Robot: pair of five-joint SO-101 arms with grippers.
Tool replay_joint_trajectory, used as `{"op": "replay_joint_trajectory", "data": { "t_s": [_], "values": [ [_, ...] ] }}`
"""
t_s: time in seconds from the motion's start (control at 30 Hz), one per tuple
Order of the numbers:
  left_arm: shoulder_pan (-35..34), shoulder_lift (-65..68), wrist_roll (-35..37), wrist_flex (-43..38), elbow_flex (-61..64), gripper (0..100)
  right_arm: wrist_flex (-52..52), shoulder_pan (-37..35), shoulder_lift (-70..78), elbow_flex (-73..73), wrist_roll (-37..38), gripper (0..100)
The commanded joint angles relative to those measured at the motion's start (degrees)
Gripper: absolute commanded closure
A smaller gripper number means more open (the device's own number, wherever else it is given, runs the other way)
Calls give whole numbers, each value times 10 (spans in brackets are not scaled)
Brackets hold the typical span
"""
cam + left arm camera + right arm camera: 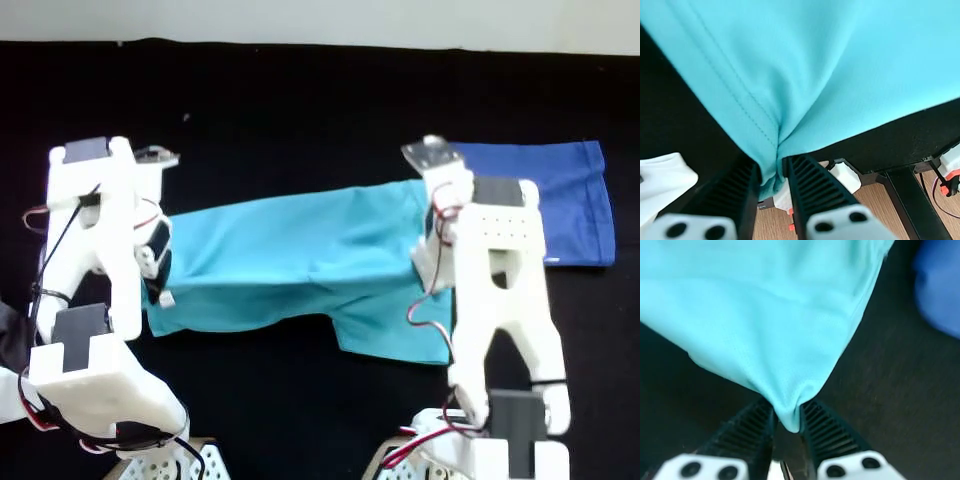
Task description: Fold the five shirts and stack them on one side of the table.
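Two grippers share one garment. A teal short-sleeved shirt of thin, smooth knit fabric [300,260] lies stretched across the middle of the black cloth-covered table [300,90], running left to right between the arms.

The left gripper [771,169] has its ribbed black fingers [742,182] pressed together on a bunched fold of the shirt's left edge. The hem stitching gathers down into the pinch. In the high view this gripper [158,275] sits at the shirt's left end.

The right gripper [788,412] likewise pinches a small peak of teal cloth between its ribbed fingers [752,422], and the fabric fans out from that point. From above it [432,232] holds the shirt's right end, just beside the second garment.

That second garment is a darker blue shirt, folded into a flat rectangle [560,200]. It rests at the far right of the table, partly behind the right arm. It reads as the start of the stack, and its place marks the right side as the collecting side.

Holding both ends at once seems meant to keep the cloth taut and flat, so that a fold can be carried over cleanly without wrinkling. The near lower portion of the shirt, towards the right, hangs out past the rest, which suggests the fold is only partly made.

Thin cloth like this can slip from narrow fingertips if the arms pull apart too hard.
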Motion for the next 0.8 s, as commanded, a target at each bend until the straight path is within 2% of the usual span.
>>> {"op": "replay_joint_trajectory", "data": {
  "t_s": [0.0, 0.17, 0.53, 0.77],
  "values": [
    [-4, -32, -4, -38, 33, 991, -3, 22, -48, 14, 22, 993],
    [-4, -32, -4, -41, 58, 991, 22, 28, -84, 18, 23, 993],
    [-4, -29, -4, -45, 95, 991, 22, 36, -95, 124, 58, 993],
    [-4, -31, -4, -84, 103, 991, 13, 33, -95, 138, 58, 993]
  ]
}}
